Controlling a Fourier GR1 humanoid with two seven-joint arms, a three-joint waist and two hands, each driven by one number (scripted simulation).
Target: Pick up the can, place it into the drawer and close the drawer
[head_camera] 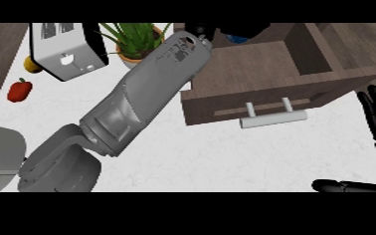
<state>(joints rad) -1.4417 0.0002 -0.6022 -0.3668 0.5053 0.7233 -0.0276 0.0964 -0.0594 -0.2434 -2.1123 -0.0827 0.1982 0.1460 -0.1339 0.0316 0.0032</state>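
The drawer was made of matt brown wood, with a smooth pale metal handle. The counter was seen as white, faintly speckled stone. The toaster looked smooth white.

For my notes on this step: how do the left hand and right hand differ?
The left hand is far forward, over the back left corner of the open drawer; the right hand rests at the view's right edge, beside the drawer. The left hand is mostly hidden; the right hand shows straight fingers. Both are black.
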